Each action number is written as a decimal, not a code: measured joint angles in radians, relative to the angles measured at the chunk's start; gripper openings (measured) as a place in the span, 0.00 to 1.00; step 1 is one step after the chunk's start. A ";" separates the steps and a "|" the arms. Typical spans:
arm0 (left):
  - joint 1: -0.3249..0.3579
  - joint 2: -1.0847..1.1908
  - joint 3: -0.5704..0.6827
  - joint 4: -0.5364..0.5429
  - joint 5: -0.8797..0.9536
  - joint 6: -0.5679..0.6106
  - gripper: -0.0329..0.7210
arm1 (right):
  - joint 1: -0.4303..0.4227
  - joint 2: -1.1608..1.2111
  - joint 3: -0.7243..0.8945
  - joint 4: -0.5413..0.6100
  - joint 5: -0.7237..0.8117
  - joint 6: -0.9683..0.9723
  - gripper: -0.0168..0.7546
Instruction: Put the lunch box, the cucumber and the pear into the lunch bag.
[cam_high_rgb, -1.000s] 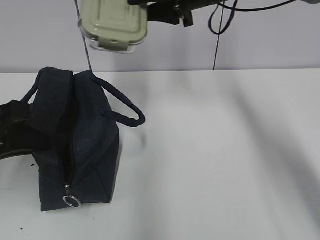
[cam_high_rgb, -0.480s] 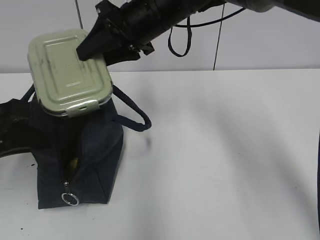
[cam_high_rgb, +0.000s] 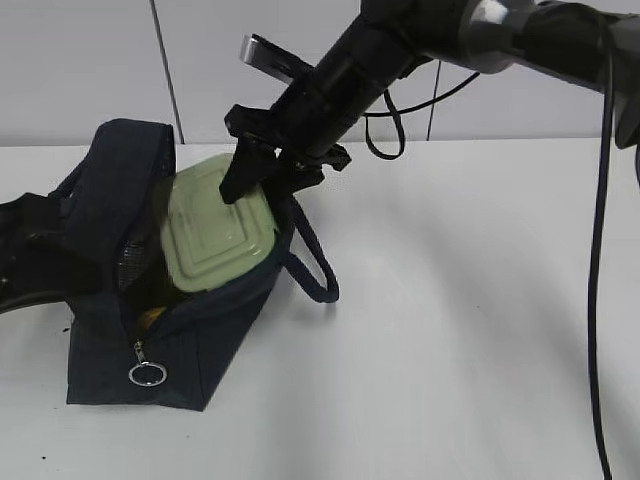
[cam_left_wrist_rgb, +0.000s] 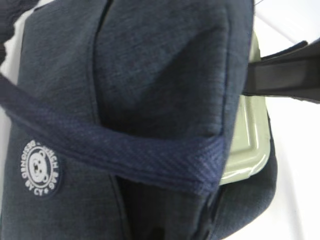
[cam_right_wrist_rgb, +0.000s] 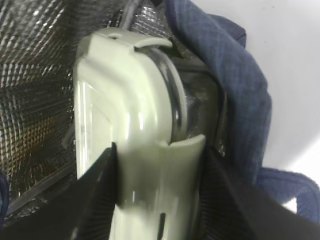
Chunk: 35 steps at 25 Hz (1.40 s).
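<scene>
- Sage-green ridged lid of the lunch box (cam_high_rgb: 218, 238) sits tilted in the mouth of the lunch bag (cam_high_rgb: 205, 345), partly lowered, at the left of the table (cam_high_rgb: 450, 330).
- Right gripper (cam_right_wrist_rgb: 160, 190) clamps the box's upper end, jaws part-open across lid and clear base.
- Left gripper is hidden behind the navy fabric; it appears closed, presumably pinching the bag's left wall.
- Risk: the box's rounded corner may catch the soft rim or the loop handle (cam_high_rgb: 318, 272), folding the fabric inward and jamming entry.
- Risk: releasing now, while tilted, could let the glass-like base slide onto the yellowish item (cam_high_rgb: 150, 316) inside.
- Lining (cam_right_wrist_rgb: 35, 75) is quilted silver foil; a bear badge (cam_left_wrist_rgb: 39, 167) marks the woven outer side.
</scene>
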 joint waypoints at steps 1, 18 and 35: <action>0.000 0.000 0.000 -0.001 0.000 0.000 0.02 | 0.000 0.000 0.000 -0.005 0.000 0.011 0.49; 0.000 0.000 0.000 0.004 -0.003 0.000 0.02 | 0.127 0.037 0.000 0.192 -0.122 -0.005 0.70; 0.000 0.000 0.000 0.010 -0.014 0.001 0.02 | 0.072 0.040 -0.286 0.079 -0.004 0.089 0.77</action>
